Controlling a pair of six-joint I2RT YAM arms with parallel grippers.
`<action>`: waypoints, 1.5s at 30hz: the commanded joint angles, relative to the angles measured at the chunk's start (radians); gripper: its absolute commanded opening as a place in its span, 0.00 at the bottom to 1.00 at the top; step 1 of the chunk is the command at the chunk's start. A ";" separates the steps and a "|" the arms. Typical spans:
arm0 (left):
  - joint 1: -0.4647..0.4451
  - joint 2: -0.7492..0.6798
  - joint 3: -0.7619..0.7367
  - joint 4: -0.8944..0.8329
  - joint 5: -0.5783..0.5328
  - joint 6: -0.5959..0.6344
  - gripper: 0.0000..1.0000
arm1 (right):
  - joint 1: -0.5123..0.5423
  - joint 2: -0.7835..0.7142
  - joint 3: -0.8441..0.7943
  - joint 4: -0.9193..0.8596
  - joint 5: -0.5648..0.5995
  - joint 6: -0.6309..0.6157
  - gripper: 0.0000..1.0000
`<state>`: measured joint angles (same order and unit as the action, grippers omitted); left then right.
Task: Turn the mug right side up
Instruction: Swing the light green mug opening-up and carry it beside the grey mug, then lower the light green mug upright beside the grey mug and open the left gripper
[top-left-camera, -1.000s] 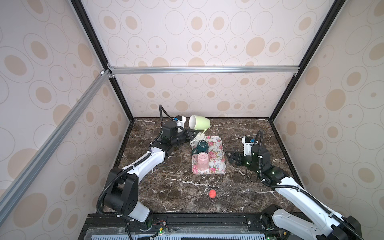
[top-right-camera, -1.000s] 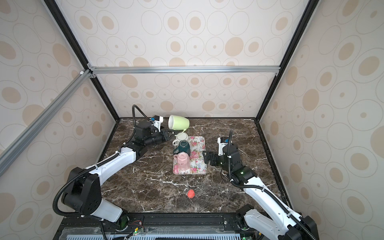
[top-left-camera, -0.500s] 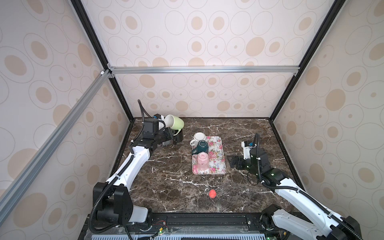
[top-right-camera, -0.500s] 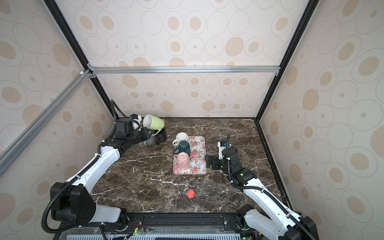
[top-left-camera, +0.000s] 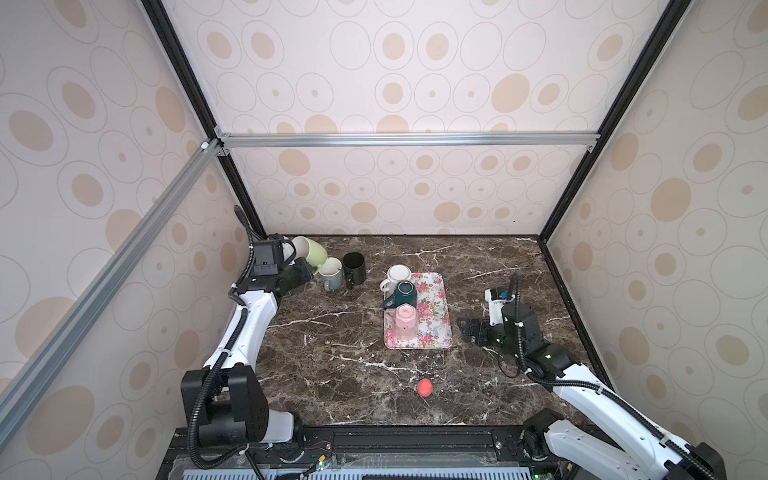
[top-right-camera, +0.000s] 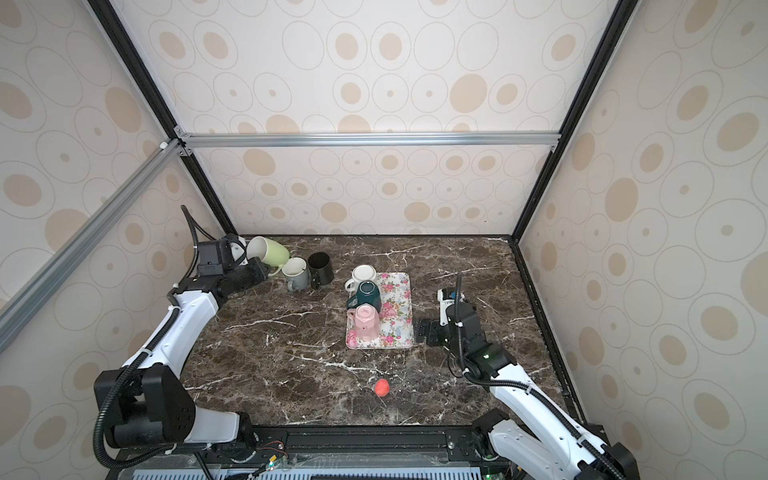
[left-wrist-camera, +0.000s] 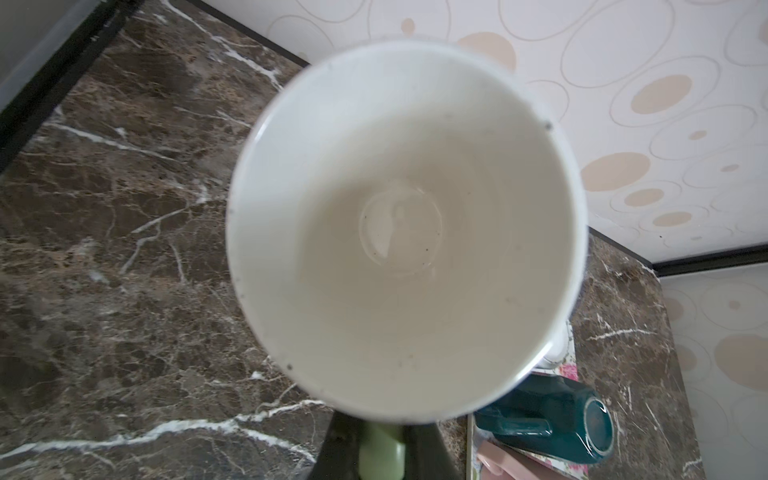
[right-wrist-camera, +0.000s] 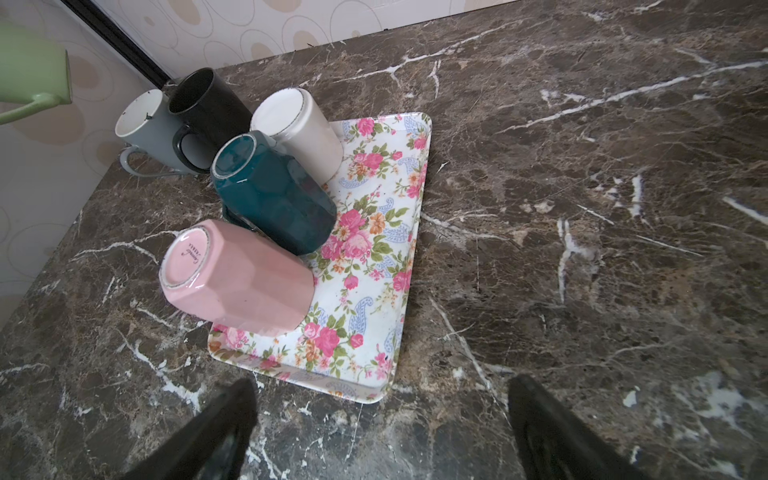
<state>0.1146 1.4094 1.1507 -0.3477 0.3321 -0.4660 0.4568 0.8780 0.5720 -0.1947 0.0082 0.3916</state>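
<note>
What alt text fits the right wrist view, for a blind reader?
A pink mug, a teal mug and a white mug stand upside down along one edge of a floral tray on marble. Beyond, a grey mug and a black mug stand upright. The right tool is open.

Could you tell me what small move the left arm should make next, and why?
Probably roll the wrist until the mouth faces up: the left pincer is shut on the handle of the green mug, which is tilted sideways in the air beside the upright grey mug.

Three mugs (top-left-camera: 405, 291) on tray's (top-left-camera: 434, 301) left side, two mugs (top-left-camera: 354, 266) behind-left, raised mug (top-left-camera: 311, 251) further left, ball (top-left-camera: 424, 387) before tray
</note>
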 joint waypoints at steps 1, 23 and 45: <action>0.057 0.017 0.067 0.051 0.024 0.043 0.00 | -0.003 -0.023 -0.014 -0.007 0.010 -0.005 0.97; 0.075 0.134 0.044 0.029 -0.160 0.103 0.00 | -0.004 0.008 -0.065 -0.006 -0.043 0.015 0.97; -0.021 0.301 0.105 0.056 -0.217 0.081 0.00 | -0.003 0.047 -0.068 0.008 -0.048 0.013 0.97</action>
<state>0.1078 1.7248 1.1755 -0.3531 0.1455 -0.3943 0.4561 0.9203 0.5137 -0.1944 -0.0376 0.4026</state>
